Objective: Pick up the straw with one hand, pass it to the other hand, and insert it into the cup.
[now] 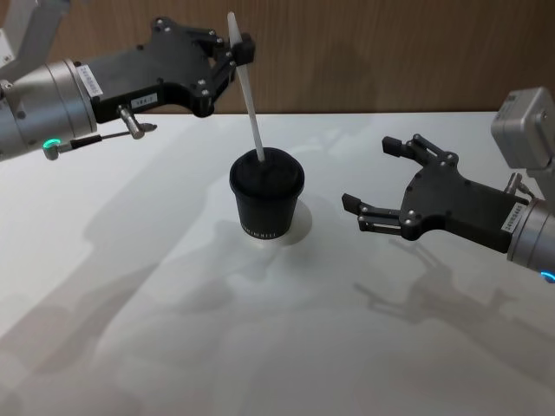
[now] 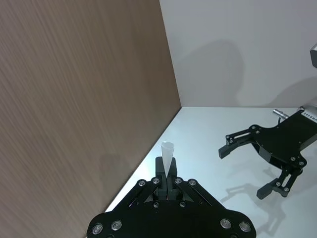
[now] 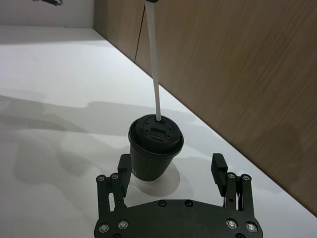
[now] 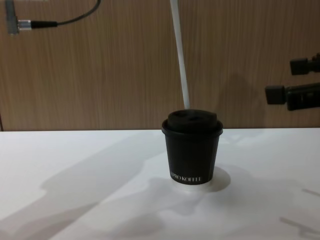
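The white straw (image 1: 250, 100) stands nearly upright and leans slightly, with my left gripper (image 1: 238, 48) shut on it near its top end. Its lower end meets the far part of the domed lid of the black cup (image 1: 266, 204); I cannot tell whether it enters the lid. The left wrist view has the straw's tip (image 2: 168, 151) sticking out between the closed fingers of the left gripper (image 2: 167, 178). My right gripper (image 1: 371, 173) hangs open to the right of the cup, apart from it. In the right wrist view the cup (image 3: 153, 153) and the straw (image 3: 154, 64) sit just ahead of it.
The white table (image 1: 130, 303) runs back to a brown wood-grain wall (image 1: 373, 52) close behind the cup. A thin grey cable (image 4: 75, 19) hangs high on the left in the chest view. Bare table lies in front of and on both sides of the cup.
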